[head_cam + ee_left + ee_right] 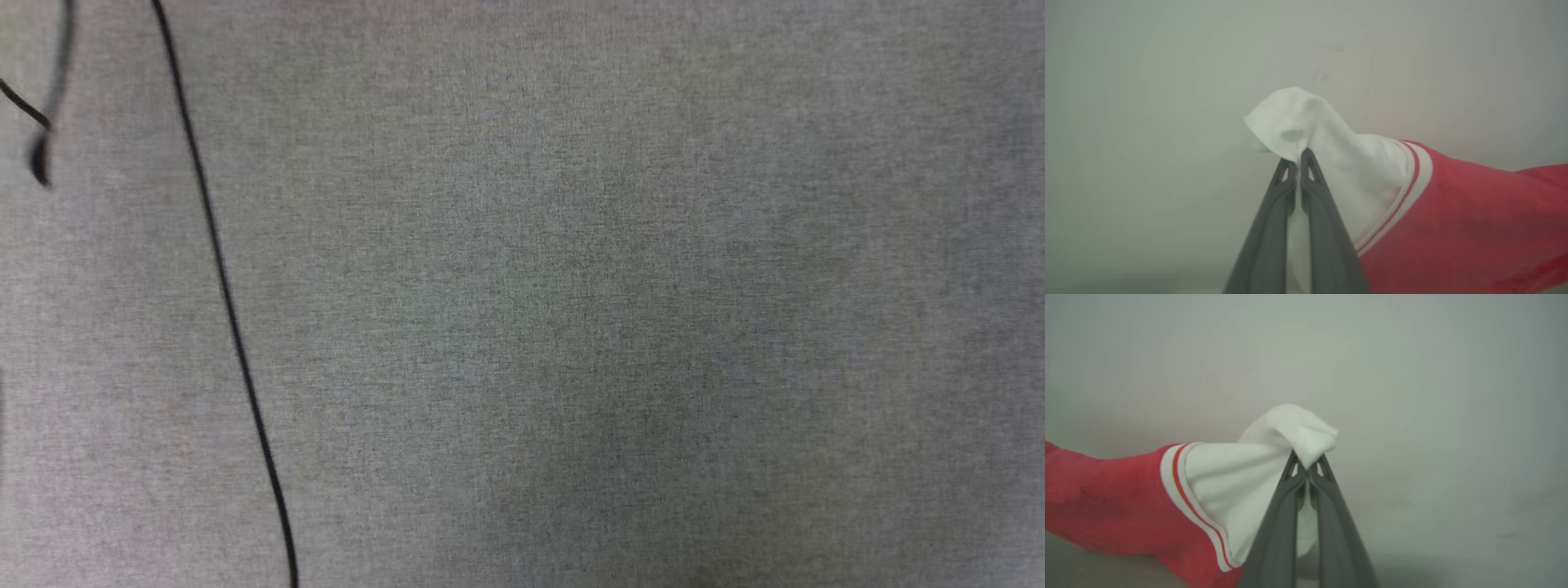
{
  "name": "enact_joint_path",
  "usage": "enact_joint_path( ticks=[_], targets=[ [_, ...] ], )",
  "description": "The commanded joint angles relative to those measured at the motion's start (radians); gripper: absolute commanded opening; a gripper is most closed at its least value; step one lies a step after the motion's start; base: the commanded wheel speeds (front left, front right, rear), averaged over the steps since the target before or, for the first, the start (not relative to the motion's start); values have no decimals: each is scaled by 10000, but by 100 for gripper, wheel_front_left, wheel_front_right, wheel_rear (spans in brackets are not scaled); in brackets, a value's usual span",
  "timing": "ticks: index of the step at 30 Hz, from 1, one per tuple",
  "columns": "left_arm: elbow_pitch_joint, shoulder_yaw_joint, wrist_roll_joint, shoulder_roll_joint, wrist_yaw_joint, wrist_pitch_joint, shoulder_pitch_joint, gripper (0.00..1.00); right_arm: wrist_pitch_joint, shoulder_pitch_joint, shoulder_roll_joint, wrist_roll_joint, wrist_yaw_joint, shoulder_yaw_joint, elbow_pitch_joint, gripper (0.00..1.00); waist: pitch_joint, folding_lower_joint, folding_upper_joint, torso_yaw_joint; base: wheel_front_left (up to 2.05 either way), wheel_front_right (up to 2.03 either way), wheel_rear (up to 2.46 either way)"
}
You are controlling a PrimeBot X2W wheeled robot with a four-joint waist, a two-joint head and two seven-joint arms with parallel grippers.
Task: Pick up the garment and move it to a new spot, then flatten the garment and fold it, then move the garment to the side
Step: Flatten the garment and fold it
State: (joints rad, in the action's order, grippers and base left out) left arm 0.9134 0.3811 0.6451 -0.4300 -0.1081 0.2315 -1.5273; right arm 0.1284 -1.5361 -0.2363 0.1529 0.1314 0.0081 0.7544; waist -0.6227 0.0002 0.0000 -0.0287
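Two hands, both pressed shut on white cloth. L wrist view: left hand (pixel 1298 157) pinches a bunched white sleeve (pixel 1306 118) of the garment (pixel 1453 212). Its red body w/ stripe trim (pixel 1414 175) runs off to that view's right. R wrist view: right hand (pixel 1307 460) pinches the second sleeve (pixel 1294 428), red body going to that view's left. Backdrop in both is plain pale grey. Head view: grey woven surface (pixel 620 310), thin black cable (pixel 224 294) down its left side.
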Motion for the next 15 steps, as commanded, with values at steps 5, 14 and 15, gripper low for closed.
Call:
enact_joint_path(
  ticks=[5, 14, 15],
  targets=[
    [654, 56, 450, 281, -176, 165, 857, 0, -549, 795, 251, 603, -13, 395, 788, 0, 10, -2, 0, 41, 0, 0, 0],
    [454, 156, 1330, 543, -229, 332, 3595, 0, -1390, 3597, 358, 1766, -12, 1041, 981, 0, 1101, -2, 0, 162, 0, 0, 0],
    [317, 132, 1432, 513, -229, 342, 3979, 0, -1427, 3960, 353, 1892, -12, 1097, 892, 0, 1238, -2, 0, 169, 0, 0, 0]
  ],
)
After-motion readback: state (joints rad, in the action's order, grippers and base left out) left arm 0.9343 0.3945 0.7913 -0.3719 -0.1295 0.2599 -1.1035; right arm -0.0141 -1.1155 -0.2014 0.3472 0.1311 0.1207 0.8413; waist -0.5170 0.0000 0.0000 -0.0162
